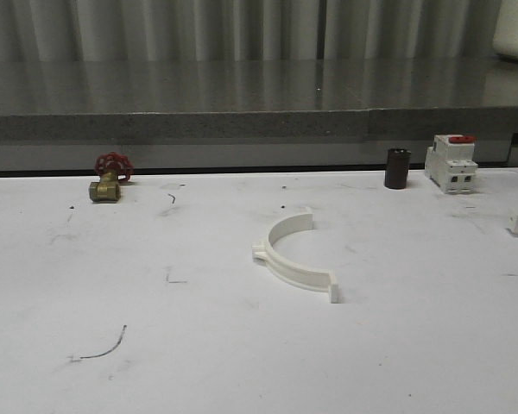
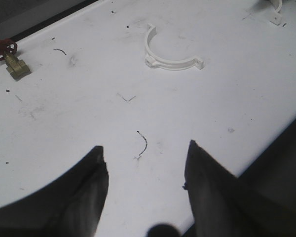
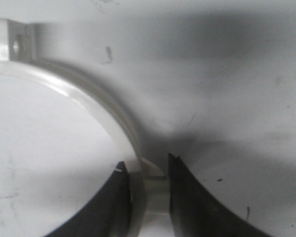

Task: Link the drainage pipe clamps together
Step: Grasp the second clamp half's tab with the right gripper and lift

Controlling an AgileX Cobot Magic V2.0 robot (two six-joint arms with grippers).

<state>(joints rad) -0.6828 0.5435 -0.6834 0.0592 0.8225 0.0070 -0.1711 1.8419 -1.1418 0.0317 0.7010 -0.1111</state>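
One white drainage pipe clamp (image 1: 292, 256) lies on the white table near the middle, its open side facing the back right; it is also in the left wrist view (image 2: 164, 60). A second clamp (image 3: 84, 94) curves away from my right gripper (image 3: 145, 165), whose fingers are shut on the band's middle; its far tab with a hole points away. Its tab end (image 2: 275, 15) shows at the far right. My left gripper (image 2: 145, 150) hangs open above bare table near the front edge, well short of the middle clamp.
A brass valve with a red handwheel (image 1: 110, 177) sits at the back left. A black cylinder (image 1: 397, 168) and a white breaker with a red top (image 1: 451, 162) stand at the back right. A raised grey ledge (image 1: 242, 125) runs along the back.
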